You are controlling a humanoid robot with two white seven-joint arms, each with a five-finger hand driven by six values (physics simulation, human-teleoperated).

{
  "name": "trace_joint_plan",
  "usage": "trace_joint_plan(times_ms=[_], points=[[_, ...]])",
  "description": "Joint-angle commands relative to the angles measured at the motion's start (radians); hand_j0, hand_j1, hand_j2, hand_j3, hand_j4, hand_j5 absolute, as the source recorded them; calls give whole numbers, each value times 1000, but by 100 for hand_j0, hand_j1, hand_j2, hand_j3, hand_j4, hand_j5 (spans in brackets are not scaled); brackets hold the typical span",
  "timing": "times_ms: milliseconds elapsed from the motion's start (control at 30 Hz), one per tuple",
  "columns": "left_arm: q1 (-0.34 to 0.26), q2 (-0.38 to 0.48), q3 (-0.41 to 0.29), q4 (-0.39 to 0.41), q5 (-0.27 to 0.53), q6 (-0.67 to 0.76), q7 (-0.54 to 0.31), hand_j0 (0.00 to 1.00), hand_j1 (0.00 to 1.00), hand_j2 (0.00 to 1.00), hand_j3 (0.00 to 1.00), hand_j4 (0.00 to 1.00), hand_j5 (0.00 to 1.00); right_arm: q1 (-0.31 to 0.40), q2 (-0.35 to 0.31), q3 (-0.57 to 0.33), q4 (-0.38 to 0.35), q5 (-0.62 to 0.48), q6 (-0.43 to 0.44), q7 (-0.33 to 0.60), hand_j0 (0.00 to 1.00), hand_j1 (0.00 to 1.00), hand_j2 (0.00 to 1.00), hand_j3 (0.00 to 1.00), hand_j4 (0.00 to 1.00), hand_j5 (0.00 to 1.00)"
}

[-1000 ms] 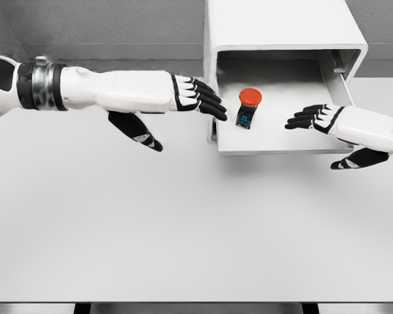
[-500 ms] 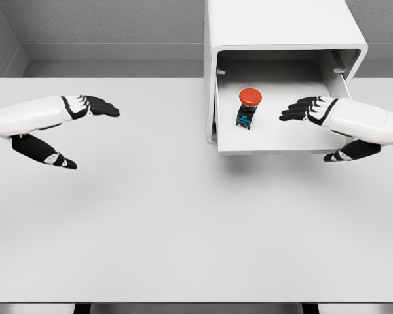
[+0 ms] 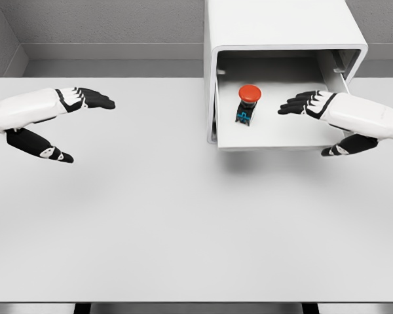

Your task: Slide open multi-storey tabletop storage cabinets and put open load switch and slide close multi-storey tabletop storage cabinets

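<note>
**Switch in the open drawer, both hands empty**

Head view. The cabinet (image 3: 281, 26) stands at the far edge of the desk (image 3: 150, 216), right of the middle. Its drawer (image 3: 281, 139) is pulled out toward me, and the switch (image 3: 247, 103) sits in it, red button up, left of the drawer's middle and apart from the walls. I see nothing else in the drawer.

My right hand (image 3: 311, 104) hangs over the right part of the drawer, fingers stretched out and pointing left at the switch, thumb low beside the drawer's front right corner. It holds nothing and does not touch the switch. My left hand (image 3: 65, 111) is out over the left side of the desk, fingers straight, thumb spread wide below them, also empty.

Against half a second ago, the drawer front sits slightly farther back, the switch with it, and my right hand has shifted a little up and back. My left hand has barely moved; a second ago it was just beside the drawer's left wall.

The drawer front overhangs the desk and casts a shadow under it. Between my left hand and the cabinet the desk is bare, as is the whole near half down to the front edge.
</note>
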Motion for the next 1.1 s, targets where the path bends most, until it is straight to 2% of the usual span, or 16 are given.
trace_joint_plan(times_ms=[0,267,600,700,833,1067], points=[[0,-1,1,0,8,2,0,100,100,100,100,100,100,0,5,-3,2,-6,1,0,100,100,100,100,100,100],[18,-14,1,0,6,2,0,100,100,100,100,100,100,-9,14,-3,31,-8,1,6,100,100,100,100,100,100],[18,-16,24,-11,-4,2,2,100,100,100,100,100,100,-15,16,-7,11,-8,1,3,100,100,100,100,100,100],[20,-16,21,-11,-4,2,2,100,100,100,100,100,100,-17,-1,-10,-14,-20,1,3,100,100,100,100,100,100],[23,-16,20,-11,-4,2,2,100,100,100,100,100,100,-20,-68,-10,-46,-22,1,-3,100,100,100,100,100,100],[23,-14,21,-11,-6,2,2,100,100,100,100,100,100,-25,-139,-9,-69,-20,1,-8,100,100,100,100,100,100]])
